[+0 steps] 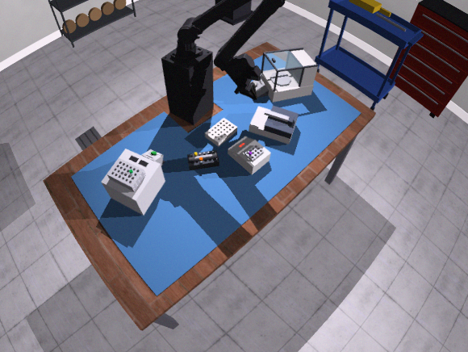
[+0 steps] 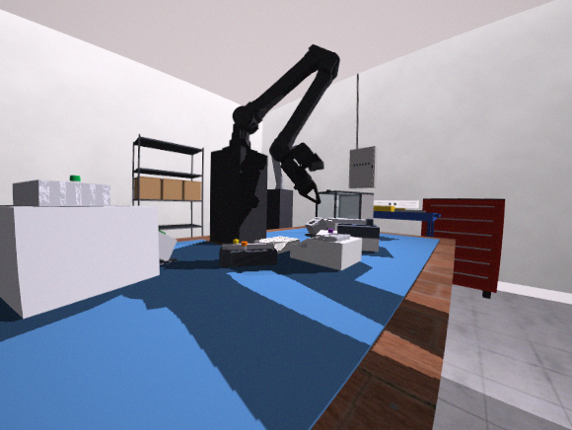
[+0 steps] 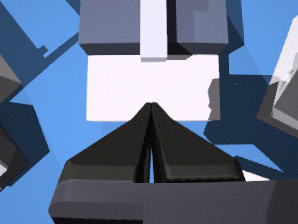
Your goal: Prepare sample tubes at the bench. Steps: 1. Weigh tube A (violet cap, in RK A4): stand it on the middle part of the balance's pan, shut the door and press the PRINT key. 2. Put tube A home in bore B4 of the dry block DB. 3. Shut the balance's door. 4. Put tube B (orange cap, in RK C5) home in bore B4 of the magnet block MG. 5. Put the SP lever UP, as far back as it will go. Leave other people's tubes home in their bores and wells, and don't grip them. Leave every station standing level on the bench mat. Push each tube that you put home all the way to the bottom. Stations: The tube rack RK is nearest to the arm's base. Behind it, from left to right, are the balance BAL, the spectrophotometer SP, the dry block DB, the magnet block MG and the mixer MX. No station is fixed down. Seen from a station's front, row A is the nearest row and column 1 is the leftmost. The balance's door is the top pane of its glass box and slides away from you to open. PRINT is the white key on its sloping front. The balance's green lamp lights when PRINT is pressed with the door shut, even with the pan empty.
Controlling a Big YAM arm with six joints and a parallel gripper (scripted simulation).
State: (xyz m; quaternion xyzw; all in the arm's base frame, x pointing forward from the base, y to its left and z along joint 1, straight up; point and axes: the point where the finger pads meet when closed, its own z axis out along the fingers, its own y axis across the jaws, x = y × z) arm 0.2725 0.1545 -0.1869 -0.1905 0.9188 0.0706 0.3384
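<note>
My gripper (image 1: 255, 98) (image 2: 318, 201) (image 3: 151, 111) is shut and empty, in the air above the front of the white-and-slate spectrophotometer (image 1: 258, 118) (image 3: 115, 90). A dark knob (image 1: 291, 122), apparently its lever, stands at the slot's far end. The violet-capped tube (image 1: 250, 152) (image 2: 330, 231) stands in the dry block (image 1: 258, 165) (image 2: 350, 252). The orange-capped tube (image 1: 201, 159) (image 2: 244, 244) stands in the magnet block (image 1: 207, 165) (image 2: 247, 258); exact bores cannot be told. The balance (image 1: 292, 94) shows an empty pan (image 1: 283, 81); its top pane looks shut. My gripper partly hides its sloping front.
The white tube rack (image 1: 221, 131) has no caps showing. A yellow-capped tube (image 1: 196, 153) (image 2: 236, 242) stands beside the orange one. The tall white mixer (image 1: 149, 190) (image 2: 89, 251) holds a green-capped tube (image 1: 131, 171) (image 2: 75, 178). The glass box rises near my gripper.
</note>
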